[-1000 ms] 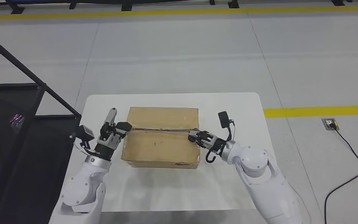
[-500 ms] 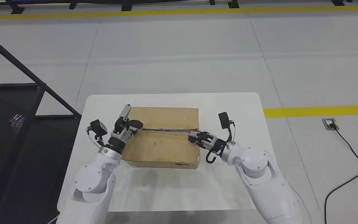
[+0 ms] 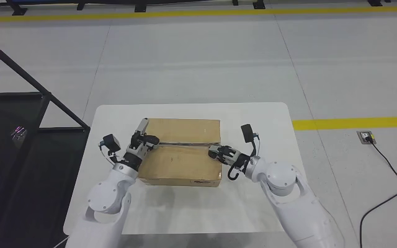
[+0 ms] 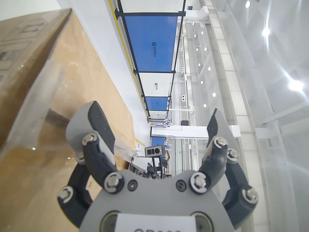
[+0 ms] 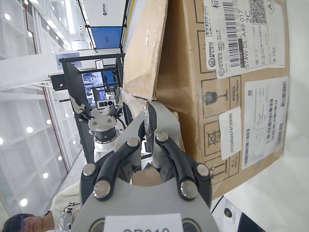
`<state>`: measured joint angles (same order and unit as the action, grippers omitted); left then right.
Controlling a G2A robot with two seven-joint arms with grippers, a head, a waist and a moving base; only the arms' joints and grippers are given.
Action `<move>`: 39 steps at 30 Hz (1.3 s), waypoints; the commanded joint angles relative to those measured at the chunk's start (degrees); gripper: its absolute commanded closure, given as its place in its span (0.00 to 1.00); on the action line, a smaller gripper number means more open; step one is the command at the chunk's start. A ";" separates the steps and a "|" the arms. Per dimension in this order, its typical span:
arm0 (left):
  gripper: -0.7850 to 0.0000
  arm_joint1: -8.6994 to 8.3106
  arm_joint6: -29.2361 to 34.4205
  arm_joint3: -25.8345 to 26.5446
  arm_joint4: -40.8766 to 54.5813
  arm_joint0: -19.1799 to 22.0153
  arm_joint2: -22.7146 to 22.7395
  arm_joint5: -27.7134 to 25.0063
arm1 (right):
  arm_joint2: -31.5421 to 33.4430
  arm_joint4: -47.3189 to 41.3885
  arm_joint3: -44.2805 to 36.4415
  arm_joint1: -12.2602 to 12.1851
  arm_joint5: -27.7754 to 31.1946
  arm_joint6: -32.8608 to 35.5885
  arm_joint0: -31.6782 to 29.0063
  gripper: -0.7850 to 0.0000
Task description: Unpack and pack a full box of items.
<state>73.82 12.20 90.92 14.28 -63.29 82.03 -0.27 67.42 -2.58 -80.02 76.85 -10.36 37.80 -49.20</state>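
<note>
**At the box's seam: unsealing is the step in hand**

On the white surface (image 3: 260, 118) the cardboard box (image 3: 180, 146) sits shut. Its two top flaps meet along a seam that runs from one end of the box to the other, covered by a strip of clear tape (image 3: 186, 144). Nothing has come out of it yet, so you are at the very start of the unpacking: getting the box open.

At the right end of the box, your right pincer (image 3: 215, 150) is level with the seam. Its fingers (image 5: 150, 114) are closed, and they look to be pinching the crumpled loose end of the tape (image 5: 131, 100), though the hold itself is partly hidden.

At the left end of the box, your left pincer (image 3: 146, 133) sits over the seam and is spread wide, holding nothing. One finger (image 4: 96, 119) lies over the box top close to the tape (image 4: 41, 92). The other stands clear of the box.

The next move, as I judge it, is a peel. Draw the right pincer along the seam towards the far end of the box, keeping the pull low so the tape lifts without tearing. Use the left pincer to press down on the box top, or the light box may slide or tip with the pull.
</note>
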 commanded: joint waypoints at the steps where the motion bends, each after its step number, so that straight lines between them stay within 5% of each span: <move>1: 0.00 0.04 -0.20 -0.44 -0.26 0.25 -0.24 -0.08 | 0.00 -0.02 0.07 -0.03 0.05 -0.01 0.00 1.00; 25: 0.00 0.37 -0.48 -3.31 0.15 1.44 -0.88 0.52 | -0.95 -0.48 0.49 -0.10 -0.42 -0.69 0.95 1.00; 28: 0.00 0.41 -0.38 -3.49 0.34 1.55 -0.92 0.53 | -0.94 -0.62 0.38 -0.13 -0.41 -0.84 0.89 0.89; 39: 0.00 0.57 -0.17 -5.18 0.89 2.03 -1.25 0.35 | -0.89 -0.67 -0.24 -0.27 -0.65 -1.23 0.50 0.76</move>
<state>74.39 12.00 85.82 15.16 -61.27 80.80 0.10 66.51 -3.22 -80.23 76.59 -11.05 36.59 -48.66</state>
